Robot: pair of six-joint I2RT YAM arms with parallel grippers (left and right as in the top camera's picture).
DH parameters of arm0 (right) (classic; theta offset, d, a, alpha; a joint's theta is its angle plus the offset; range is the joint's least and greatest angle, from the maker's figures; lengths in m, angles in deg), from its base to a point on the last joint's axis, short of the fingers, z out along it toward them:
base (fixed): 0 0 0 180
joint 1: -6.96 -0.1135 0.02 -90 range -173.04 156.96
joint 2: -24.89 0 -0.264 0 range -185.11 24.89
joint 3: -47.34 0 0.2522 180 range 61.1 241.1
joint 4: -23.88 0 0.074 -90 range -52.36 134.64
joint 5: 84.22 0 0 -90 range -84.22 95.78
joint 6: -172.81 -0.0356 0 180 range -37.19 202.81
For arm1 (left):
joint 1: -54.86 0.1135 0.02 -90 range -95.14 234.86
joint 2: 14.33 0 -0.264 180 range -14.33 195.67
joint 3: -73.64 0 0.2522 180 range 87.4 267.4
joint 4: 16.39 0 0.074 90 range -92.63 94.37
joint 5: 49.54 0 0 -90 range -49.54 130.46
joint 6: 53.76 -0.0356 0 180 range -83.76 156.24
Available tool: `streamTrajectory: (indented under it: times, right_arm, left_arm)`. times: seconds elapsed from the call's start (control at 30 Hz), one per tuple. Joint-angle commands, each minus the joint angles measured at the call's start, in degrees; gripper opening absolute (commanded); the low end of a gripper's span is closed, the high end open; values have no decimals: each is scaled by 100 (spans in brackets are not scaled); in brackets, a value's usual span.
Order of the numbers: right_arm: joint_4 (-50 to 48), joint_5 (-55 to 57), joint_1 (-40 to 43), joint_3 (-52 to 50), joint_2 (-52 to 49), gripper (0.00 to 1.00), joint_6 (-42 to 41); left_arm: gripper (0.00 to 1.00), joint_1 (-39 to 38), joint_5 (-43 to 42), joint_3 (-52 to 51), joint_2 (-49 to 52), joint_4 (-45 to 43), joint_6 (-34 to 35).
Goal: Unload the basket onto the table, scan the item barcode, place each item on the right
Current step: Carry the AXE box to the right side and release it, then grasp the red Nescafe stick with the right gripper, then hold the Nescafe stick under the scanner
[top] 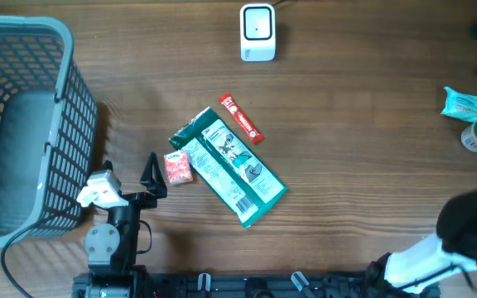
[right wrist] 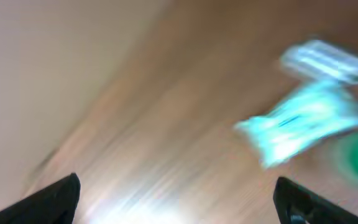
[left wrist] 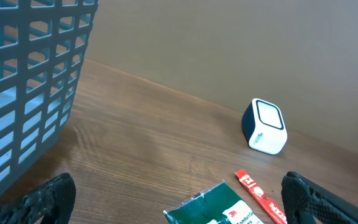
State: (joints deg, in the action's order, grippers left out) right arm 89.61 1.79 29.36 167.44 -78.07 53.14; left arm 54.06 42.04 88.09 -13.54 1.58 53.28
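My left gripper [top: 125, 184] hangs spread wide at the near left, beside the basket [top: 63, 50]. The green packet [top: 230, 165] lies flat mid-table, just right of it and well apart from the far scanner [top: 257, 31]. My right gripper [right wrist: 178, 199], far right, is spread too, though its view is blurred.

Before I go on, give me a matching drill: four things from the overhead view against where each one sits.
Things:
1. basket
2. scanner
3. green pouch
4. teal packet

Places in the overhead view:
A. right edge
B. middle
C. left edge
D. top centre

Pairs: 1-C, 2-D, 3-B, 4-A
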Motion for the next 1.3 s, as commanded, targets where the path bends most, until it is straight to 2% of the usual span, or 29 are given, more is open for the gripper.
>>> streamTrajectory:
  times: [0.0,0.1,0.2,0.23,0.27,0.4,0.5,0.73,0.77,0.87,0.9,0.93,1.0,1.1,1.13,1.17,1.27]
  right_arm:
    - [577,-3193,-1202,-212,-92,100,798]
    - [468,-1926,-2855,-920,-216,100,1786]
    - [-234,-463,-4435,-1443,-723,100,2566]
    - [-494,72,-4815,-1467,-988,99,2734]
    - [-780,682,-5117,-1467,-1287,93,2732]
    - [-1591,1040,-5580,-1467,-1934,82,3368]
    - [-1722,1298,-5630,-1471,-2133,73,3423]
    - [-1685,688,-5700,-1478,-2444,73,3849]
    - [-1661,693,-5700,-1478,-2531,70,3856]
    - [-1401,691,-5700,-1484,-2726,34,3858]
    - [-1261,684,-5700,-1482,-2736,12,3810]
    - [-1056,660,-5700,-1460,-2730,4,3519]
    - [-391,313,-5687,-1099,-2634,4,2774]
    - [1611,-608,-5602,282,-2306,4,907]
    - [2024,-931,-5571,560,-2229,4,525]
    - [2686,-1692,-5504,922,-2081,4,-79]
    - [3587,-3338,-5346,957,-1969,4,-1478]
  left_arm:
    - [100,-15,-28,-35,-52,-20,-70]
    - [100,-15,-28,-35,-52,-20,-70]
    - [100,-15,-28,-35,-52,-20,-70]
    - [100,-15,-28,-35,-52,-20,-70]
    - [100,-15,-28,-35,-52,-20,-70]
    - [100,-15,-28,-35,-52,-20,-70]
    - [100,-15,-28,-35,-52,-20,-70]
    - [100,-15,-28,-35,-52,-20,-70]
    - [100,-15,-28,-35,-52,-20,-70]
    - [100,-15,-28,-35,-52,-20,-70]
    - [100,-15,-28,-35,-52,-20,-70]
    - [100,-15,-28,-35,-52,-20,-70]
    - [100,-15,-28,-35,-52,-20,-70]
    - [100,-15,-28,-35,-52,-20,-70]
    - [100,-15,-28,-35,-52,-20,-70]
    - [100,-15,-28,-35,-52,-20,-70]
    - [100,-15,-28,-35,-52,-20,-70]
